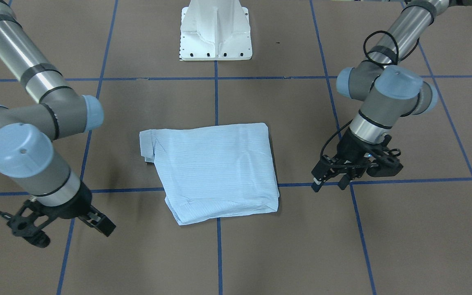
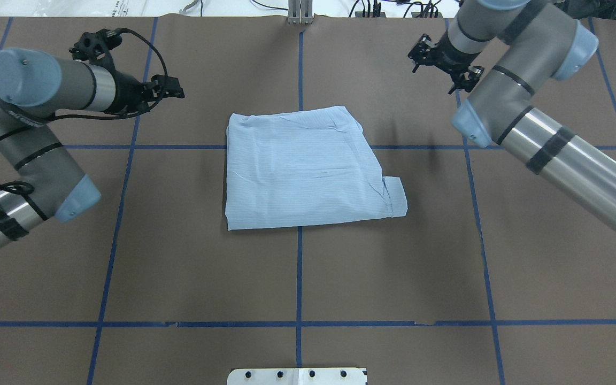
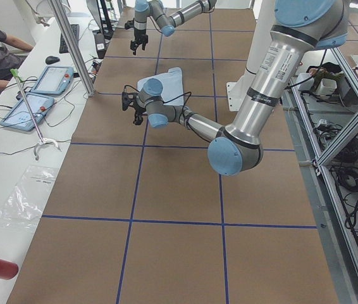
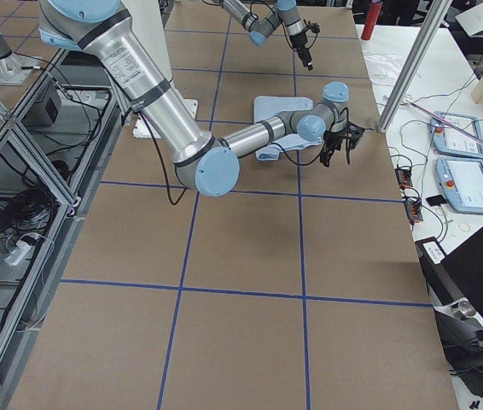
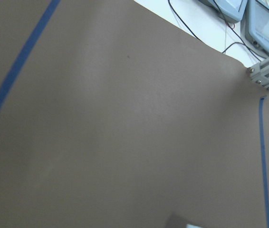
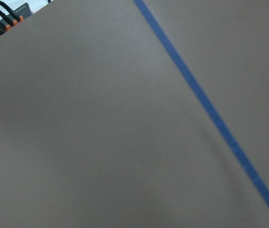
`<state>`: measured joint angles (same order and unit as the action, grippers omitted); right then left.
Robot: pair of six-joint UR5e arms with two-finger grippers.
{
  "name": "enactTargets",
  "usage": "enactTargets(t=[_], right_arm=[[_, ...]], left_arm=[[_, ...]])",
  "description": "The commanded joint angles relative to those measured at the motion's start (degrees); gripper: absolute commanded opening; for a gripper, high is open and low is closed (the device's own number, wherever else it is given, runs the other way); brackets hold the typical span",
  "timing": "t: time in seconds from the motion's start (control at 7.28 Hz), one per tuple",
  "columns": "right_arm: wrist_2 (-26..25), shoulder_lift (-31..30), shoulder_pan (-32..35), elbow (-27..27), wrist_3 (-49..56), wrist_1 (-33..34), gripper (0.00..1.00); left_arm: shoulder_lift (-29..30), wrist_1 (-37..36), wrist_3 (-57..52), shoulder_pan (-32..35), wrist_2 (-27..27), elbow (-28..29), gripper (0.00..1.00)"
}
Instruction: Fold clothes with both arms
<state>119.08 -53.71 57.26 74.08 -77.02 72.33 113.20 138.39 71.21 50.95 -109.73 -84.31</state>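
At the far side of the table (image 2: 179,267), on the robot's left, the left gripper (image 1: 328,186) hangs some way above the brown surface. Its two fingers are spread and there is nothing between them. The right gripper (image 1: 98,221) hangs on the opposite side, also some way up and also holding nothing. Only one of its fingers shows clearly, but the gripper is open. Both wrist cameras see mostly bare table.

Between the two grippers, at the middle of the table, lies the shirt (image 2: 302,176). It is folded into a flat, nearly four-sided packet across the centre blue tape line (image 2: 299,278) and touches neither gripper. From each gripper the shirt lies inward and a little toward the robot. The left gripper seems the nearer one — it is close to the packet's far left corner, while the right one is a little farther from it.

The packet's long axis runs across the table, from one arm's side to the other. Its edge nearest the robot is the wider one, and a small flap (image 2: 393,198) sticks out there toward the robot's right. No collar is visible, so I cannot tell which end is the top.

The folding looks almost finished to me — any last fold would probably start at that flap.
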Motion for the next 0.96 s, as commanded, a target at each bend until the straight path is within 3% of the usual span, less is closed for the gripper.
enactTargets(t=[0.0,0.14,0.41,0.55,0.82], right_arm=[[6.9,-11.5,8.1,7.8,21.6,3.2,1.00],[10.2,-15.5,12.8,8.5,30.3,3.3,1.00],[10.7,-22.5,18.1,9.0,46.3,3.3,1.00],[10.7,-24.8,19.2,10.2,50.1,3.5,1.00],[10.6,-27.7,19.8,11.1,50.9,3.1,1.00]], left_arm=[[-8.8,-0.5,-26.6,9.5,-9.9,-2.4,1.00],[-11.6,-1.3,-37.9,14.0,-12.0,-1.6,1.00],[-13.8,-6.6,-51.4,20.5,-20.6,-0.3,1.00],[-16.5,-7.1,-52.4,22.6,-24.4,-2.1,1.00],[-21.2,-7.1,-51.5,22.6,-22.8,-7.3,1.00]])
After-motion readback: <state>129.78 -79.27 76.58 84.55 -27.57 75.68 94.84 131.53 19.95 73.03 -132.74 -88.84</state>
